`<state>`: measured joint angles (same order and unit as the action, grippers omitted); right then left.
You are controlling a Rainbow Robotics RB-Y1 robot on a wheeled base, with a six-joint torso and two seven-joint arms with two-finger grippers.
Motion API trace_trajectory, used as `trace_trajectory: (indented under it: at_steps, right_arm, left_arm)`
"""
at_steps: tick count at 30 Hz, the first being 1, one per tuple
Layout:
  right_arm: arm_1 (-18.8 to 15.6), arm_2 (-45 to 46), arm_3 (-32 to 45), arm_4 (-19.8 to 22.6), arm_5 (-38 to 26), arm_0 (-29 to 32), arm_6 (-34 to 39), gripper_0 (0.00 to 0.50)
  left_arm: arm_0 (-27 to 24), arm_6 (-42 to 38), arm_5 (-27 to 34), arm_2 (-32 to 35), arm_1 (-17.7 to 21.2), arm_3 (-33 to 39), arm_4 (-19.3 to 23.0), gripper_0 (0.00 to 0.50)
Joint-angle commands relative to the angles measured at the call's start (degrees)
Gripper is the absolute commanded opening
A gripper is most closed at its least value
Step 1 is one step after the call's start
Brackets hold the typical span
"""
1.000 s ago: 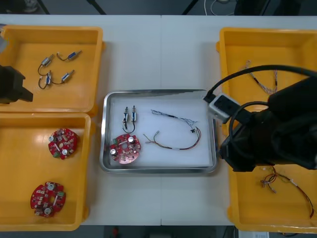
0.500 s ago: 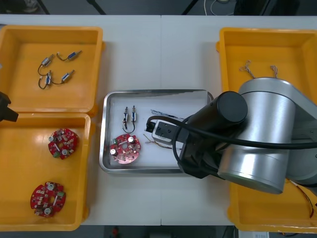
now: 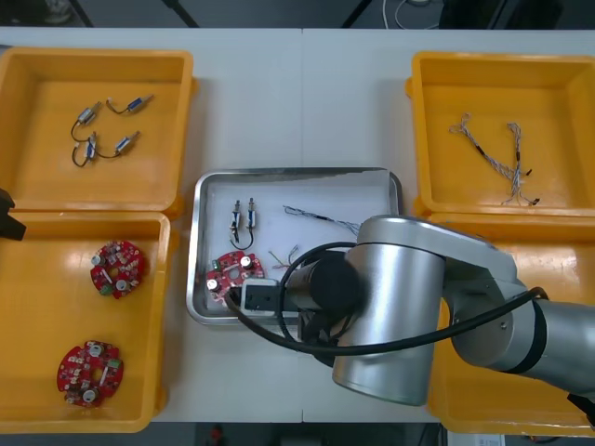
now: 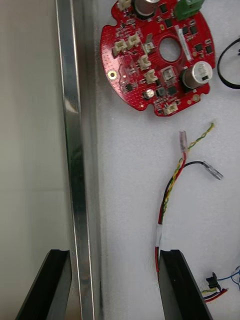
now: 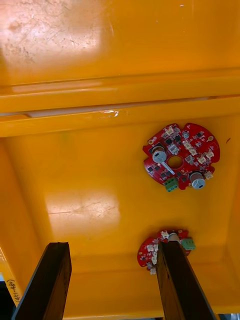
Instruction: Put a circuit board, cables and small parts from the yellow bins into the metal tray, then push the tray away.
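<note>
Right jaws apart, astride metal tray (image 4: 70, 125) rim, inner one perhaps touching cable (image 4: 172, 185)

My right arm (image 3: 409, 307): over the metal tray's (image 3: 297, 173) near right part.
Tray contents: circuit board (image 3: 234, 269), small metal parts (image 3: 244, 218), cable (image 3: 316, 217).
My left arm (image 3: 7, 218): at the worktop's (image 3: 302, 102) left edge.

The tray (image 3: 297, 173) lies between the bins (image 3: 37, 177), with a circuit board (image 3: 232, 271), a cable (image 3: 316, 217) and small metal parts (image 3: 244, 216) inside.
</note>
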<state>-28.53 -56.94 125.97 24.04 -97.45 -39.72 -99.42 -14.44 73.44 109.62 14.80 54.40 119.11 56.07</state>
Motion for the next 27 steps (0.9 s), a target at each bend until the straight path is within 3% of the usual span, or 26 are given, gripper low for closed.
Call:
trace_trajectory:
  at_steps: [1, 11, 27]
  right_arm:
    - [3.1, -3.7, -2.0, -1.5, 0.7, -1.9, -0.4, 0.500]
    - [5.6, -8.0, -8.7, -6.5, 5.0, -1.9, -0.3, 0.486]
    - [6.4, -9.9, -14.7, -9.0, 8.2, -1.3, -0.3, 0.500]
  left_arm:
    - [0.9, -1.4, 0.4, 1.7, -0.9, 0.9, -3.1, 0.500]
    - [1.0, -2.9, 0.4, 1.8, -2.7, 0.7, -5.6, 0.500]
    - [1.0, -3.3, 0.4, 1.9, -4.1, 0.7, -6.7, 0.500]
